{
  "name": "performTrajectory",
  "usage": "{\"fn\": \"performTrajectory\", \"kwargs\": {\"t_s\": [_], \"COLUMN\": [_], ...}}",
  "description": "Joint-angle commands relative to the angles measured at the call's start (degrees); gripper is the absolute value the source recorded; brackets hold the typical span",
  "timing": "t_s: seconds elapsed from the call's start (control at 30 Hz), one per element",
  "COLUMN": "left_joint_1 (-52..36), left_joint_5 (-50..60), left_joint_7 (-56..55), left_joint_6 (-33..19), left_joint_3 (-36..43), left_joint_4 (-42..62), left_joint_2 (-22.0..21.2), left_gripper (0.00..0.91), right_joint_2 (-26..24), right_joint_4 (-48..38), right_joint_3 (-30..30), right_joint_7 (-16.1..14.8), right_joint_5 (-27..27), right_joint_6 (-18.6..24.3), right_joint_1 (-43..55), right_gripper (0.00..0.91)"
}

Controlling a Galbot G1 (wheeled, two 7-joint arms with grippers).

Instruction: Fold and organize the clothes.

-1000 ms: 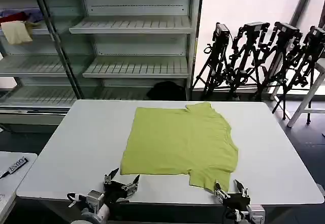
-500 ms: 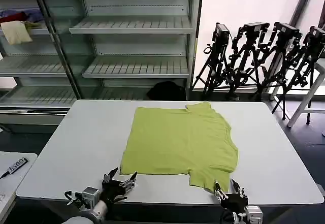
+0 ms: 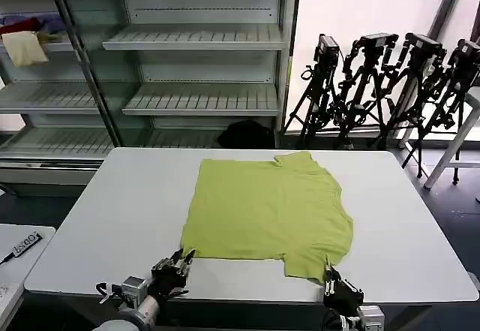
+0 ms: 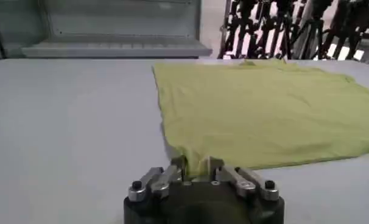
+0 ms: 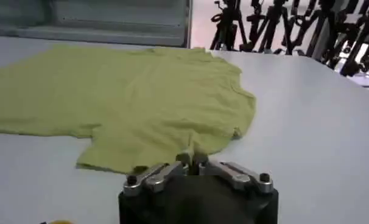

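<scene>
The clothes are one lime yellow-green T-shirt [image 3: 266, 207], lying flat on the white table [image 3: 127, 203]. My left gripper [image 3: 182, 258] is at the shirt's near left corner. In the left wrist view this gripper [image 4: 196, 164] has its fingers shut on a pinch of the T-shirt [image 4: 263, 115] hem. My right gripper [image 3: 330, 273] is at the near right sleeve edge. In the right wrist view it [image 5: 191, 159] is shut, with a thin fold of the T-shirt [image 5: 136, 103] between its tips.
Grey shelving [image 3: 202, 98] stands behind the table, with a cream cloth [image 3: 24, 46] on a shelf at the upper left. Black tripods [image 3: 390, 83] stand at the back right. A low side table [image 3: 19, 252] is at the near left.
Both grippers stayed at the shirt's near edge and went from wide open to shut on the fabric. The shirt's near edge shifted slightly.
</scene>
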Motion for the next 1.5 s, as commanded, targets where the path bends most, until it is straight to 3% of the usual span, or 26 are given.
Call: {"fn": "performTrajectory", "kwargs": {"t_s": [0.03, 0.2, 0.27, 0.37, 0.67, 0.9, 1.5], "left_joint_1": [-0.01, -0.32, -0.99, -2.37, -6.96, -12.49, -19.22], "left_joint_5": [-0.11, -1.03, -1.85, -3.03, 0.71, 2.52, 8.43], "left_joint_7": [-0.01, 0.07, 0.07, 0.39, 0.73, 0.15, -0.39], "left_joint_6": [-0.38, -2.14, -2.35, -2.17, -3.7, -1.02, 1.16], "left_joint_3": [-0.08, -0.33, -0.44, -1.01, 0.05, 1.44, 4.85], "left_joint_4": [0.09, -0.89, -1.05, -0.64, 1.68, 3.76, 9.68], "left_joint_2": [0.03, -0.18, -0.4, -0.98, -1.72, -1.68, -2.11], "left_gripper": [0.0, 0.0, 0.0, 0.0, 0.0, 0.0, 0.0], "right_joint_2": [-0.1, 0.66, 1.02, 1.77, 2.8, 2.57, 2.21], "right_joint_4": [-0.13, 0.67, 1.17, 1.26, -2.68, -7.8, -15.21], "right_joint_3": [-0.1, 0.67, 1.24, 2.3, 2.62, 2.02, 1.73], "right_joint_7": [-0.18, 0.8, 0.62, 0.06, -0.12, -2.1, -3.89], "right_joint_5": [0.03, 3.21, 3.8, 3.55, 1.13, -1.63, -3.82], "right_joint_6": [1.17, 7.19, 7.47, 6.99, 0.39, -2.37, -3.11], "right_joint_1": [-0.21, 0.66, 1.5, 3.54, 15.72, 22.8, 27.89], "right_gripper": [0.0, 0.0, 0.0, 0.0, 0.0, 0.0, 0.0]}}
